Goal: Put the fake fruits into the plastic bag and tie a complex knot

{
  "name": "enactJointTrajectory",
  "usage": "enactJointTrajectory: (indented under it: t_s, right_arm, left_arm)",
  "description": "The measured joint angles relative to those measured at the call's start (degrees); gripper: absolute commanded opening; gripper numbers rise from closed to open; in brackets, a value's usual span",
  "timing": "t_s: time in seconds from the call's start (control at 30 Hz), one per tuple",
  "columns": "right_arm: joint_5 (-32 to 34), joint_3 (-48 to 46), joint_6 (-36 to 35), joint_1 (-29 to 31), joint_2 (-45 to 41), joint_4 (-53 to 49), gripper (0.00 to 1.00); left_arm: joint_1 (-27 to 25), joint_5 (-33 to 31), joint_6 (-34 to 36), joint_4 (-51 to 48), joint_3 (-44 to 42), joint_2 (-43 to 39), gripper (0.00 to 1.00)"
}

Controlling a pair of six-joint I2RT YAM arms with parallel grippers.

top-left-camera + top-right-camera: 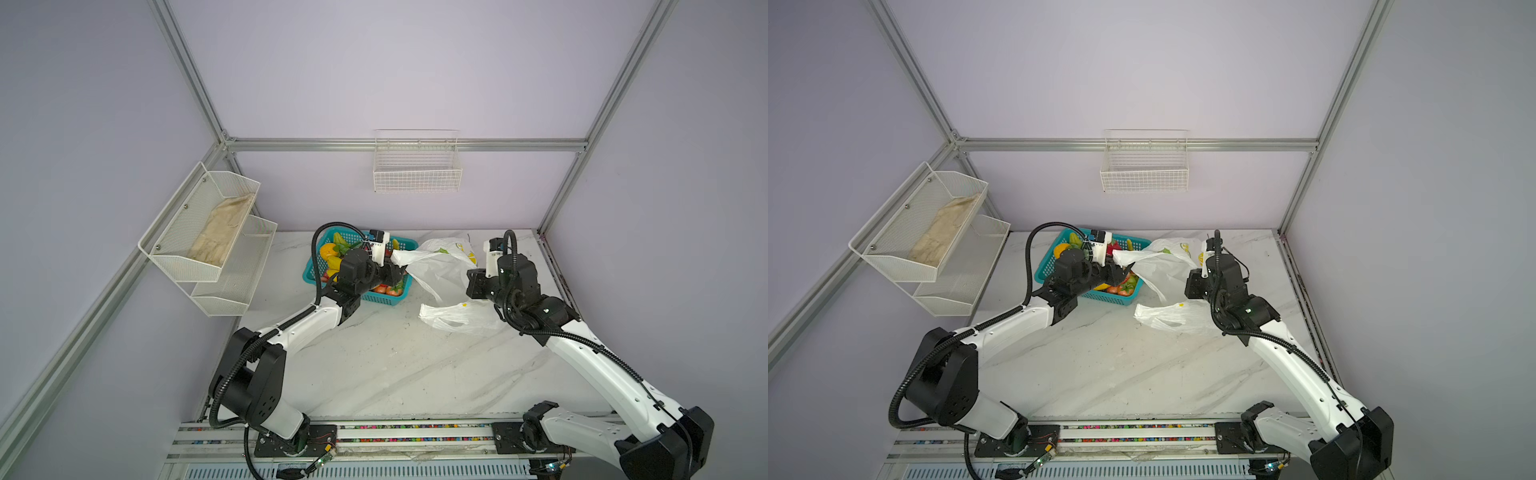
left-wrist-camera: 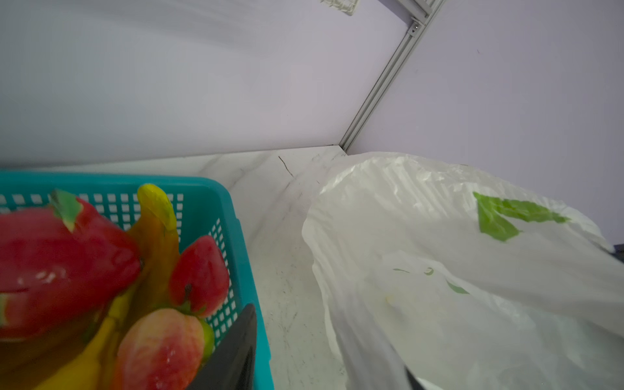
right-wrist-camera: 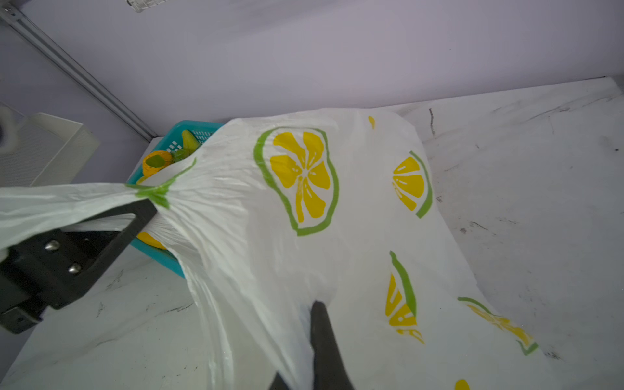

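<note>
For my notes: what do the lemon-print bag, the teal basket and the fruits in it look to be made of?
The plastic bag looks like thin, translucent white plastic film: fine creases, bunched gathers. The teal basket seems to be rigid moulded plastic, fairly matte, with a square-holed lattice. The fake fruits are probably hard plastic, judging by their glossy highlights.

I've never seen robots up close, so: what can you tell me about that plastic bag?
The plastic bag is thin, white, translucent, printed with yellow lemon slices rimmed green. Mouth open, it hangs over the marble table beside the teal basket. The right gripper pinches it; one edge hangs on the left gripper.
</note>
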Motion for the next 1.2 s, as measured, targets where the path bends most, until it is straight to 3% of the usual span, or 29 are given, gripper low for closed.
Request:
enactJointTrajectory:
  t_s: [0.13,0.33,0.53,0.73,0.93,1.2]
  right_arm:
    - [-2.25,0.13,2.23,-0.52,1.38,2.08,0.0]
    - [-1.62,0.35,2.82,-0.55,3.39,3.89,0.0]
    - [-0.04,2.08,2.1,-0.46,5.05,4.26,0.0]
    - [4.5,6.86,-0.9,-0.44,6.45,1.81,0.0]
    - [7.34,9.7,-2.86,-0.46,8.13,-0.37,0.0]
    - [4.63,10.19,-2.1,-0.63,11.76,0.02,0.0]
  left_arm:
    - [0.68,1.16,-0.26,-0.39,-8.44,-7.02,0.83]
    - [2.51,-1.84,1.2,-1.53,-13.99,-21.46,0.88]
    - [4.09,-2.71,8.04,-6.12,-14.01,-24.09,0.88]
    - [4.33,10.97,16.59,-10.58,-13.86,-22.71,0.88]
    - [4.22,23.91,19.61,-10.29,-13.86,-21.92,0.89]
    - [0.42,26.27,22.67,-10.56,-13.86,-21.51,0.9]
